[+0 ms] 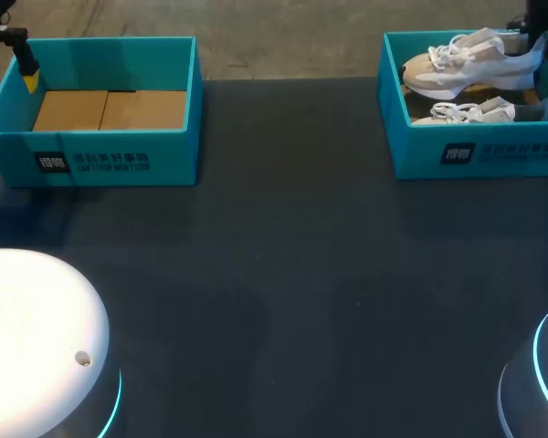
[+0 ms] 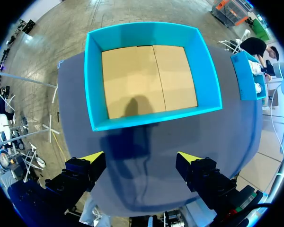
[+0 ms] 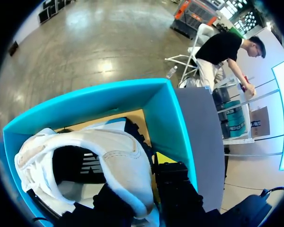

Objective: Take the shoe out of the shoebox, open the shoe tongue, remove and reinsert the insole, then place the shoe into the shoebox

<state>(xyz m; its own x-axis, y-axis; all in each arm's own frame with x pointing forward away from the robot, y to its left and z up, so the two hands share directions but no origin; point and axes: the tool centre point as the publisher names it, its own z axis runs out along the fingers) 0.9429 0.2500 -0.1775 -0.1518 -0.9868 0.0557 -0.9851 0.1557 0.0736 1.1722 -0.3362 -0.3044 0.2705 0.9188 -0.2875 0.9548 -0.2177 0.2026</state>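
Left gripper [image 2: 141,158] hung above the left shoebox [image 1: 119,164] at the far left, jaws wide apart. Right gripper [image 3: 137,182] was clamped on the heel of the upper shoe [image 1: 466,64], which lay inside the far-right shoebox [image 1: 475,157] beside a second shoe [image 1: 475,111].

A dark grey table [image 1: 292,265] with a plain matte top.

At the table's [image 1: 292,274] back: left shoebox [image 1: 91,162] far left, right shoebox [image 1: 475,157] far right, rear shoe [image 1: 466,64] and front shoe [image 1: 475,112] inside it.
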